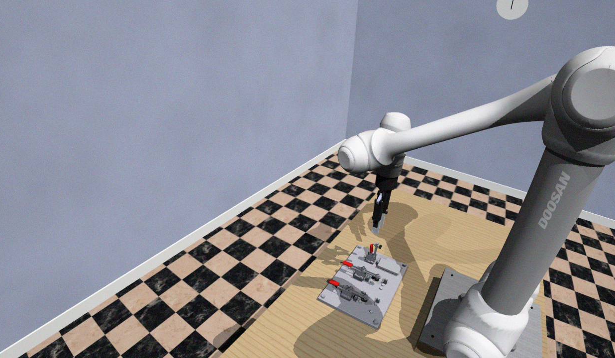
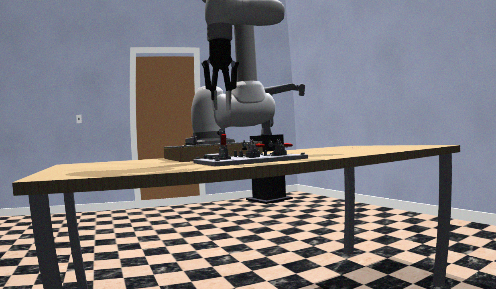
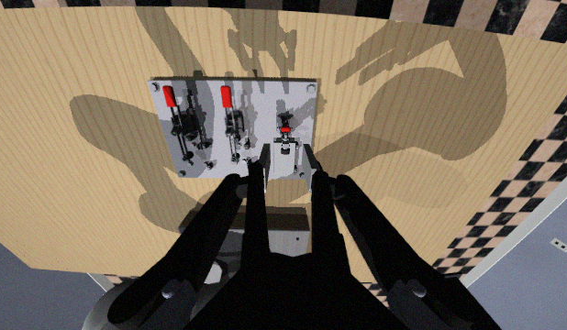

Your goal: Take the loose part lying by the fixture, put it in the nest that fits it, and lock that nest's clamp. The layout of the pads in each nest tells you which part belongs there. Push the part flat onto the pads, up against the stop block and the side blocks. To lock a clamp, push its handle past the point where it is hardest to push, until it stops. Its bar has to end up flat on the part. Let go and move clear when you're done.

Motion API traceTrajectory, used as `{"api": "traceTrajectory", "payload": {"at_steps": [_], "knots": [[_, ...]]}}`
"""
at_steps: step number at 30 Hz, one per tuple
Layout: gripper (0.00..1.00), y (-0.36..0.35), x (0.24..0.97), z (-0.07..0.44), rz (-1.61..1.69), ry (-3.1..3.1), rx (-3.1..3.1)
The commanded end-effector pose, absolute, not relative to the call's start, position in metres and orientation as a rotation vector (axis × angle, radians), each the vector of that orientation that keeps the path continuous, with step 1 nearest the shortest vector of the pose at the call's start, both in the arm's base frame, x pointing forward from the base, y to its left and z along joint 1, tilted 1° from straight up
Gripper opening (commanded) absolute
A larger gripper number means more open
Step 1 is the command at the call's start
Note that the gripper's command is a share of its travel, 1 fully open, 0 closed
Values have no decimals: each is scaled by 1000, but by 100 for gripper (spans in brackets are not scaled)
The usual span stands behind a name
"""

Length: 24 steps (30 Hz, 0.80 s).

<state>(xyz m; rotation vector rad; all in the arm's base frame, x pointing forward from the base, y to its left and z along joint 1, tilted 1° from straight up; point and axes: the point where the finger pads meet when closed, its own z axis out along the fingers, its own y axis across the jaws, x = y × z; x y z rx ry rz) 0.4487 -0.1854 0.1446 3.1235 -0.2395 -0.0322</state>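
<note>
My gripper (image 1: 376, 227) (image 2: 221, 106) (image 3: 286, 153) has its fingers apart with nothing between them, well above the fixture plate (image 1: 392, 291) (image 3: 293, 93). The light grey rectangular part (image 1: 388, 266) (image 3: 280, 161) lies in the end nest; pads beneath it are hidden. That nest's clamp (image 1: 370, 256) (image 2: 224, 151) has its red handle (image 1: 371, 248) (image 2: 223, 139) upright and its bar raised. In the wrist view the clamp overlaps the part's far end. Whether the part touches the stop and side blocks is too small to tell.
The middle clamp (image 1: 360, 272) (image 3: 230, 123) and the other end clamp (image 1: 349, 292) (image 3: 183, 123) have red handles lying low, outward. Their nests hold no part. The robot's base plate (image 1: 436, 302) stands behind the fixture on the wooden table (image 1: 273, 329) (image 2: 368, 152).
</note>
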Motion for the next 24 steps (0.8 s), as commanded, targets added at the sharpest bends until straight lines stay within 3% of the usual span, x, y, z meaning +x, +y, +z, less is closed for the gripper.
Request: {"api": "traceTrajectory", "payload": {"at_steps": [1, 24], "knots": [[35, -187, 454, 144, -16, -244, 3126], [35, -187, 453, 85, -16, -244, 3126]]}}
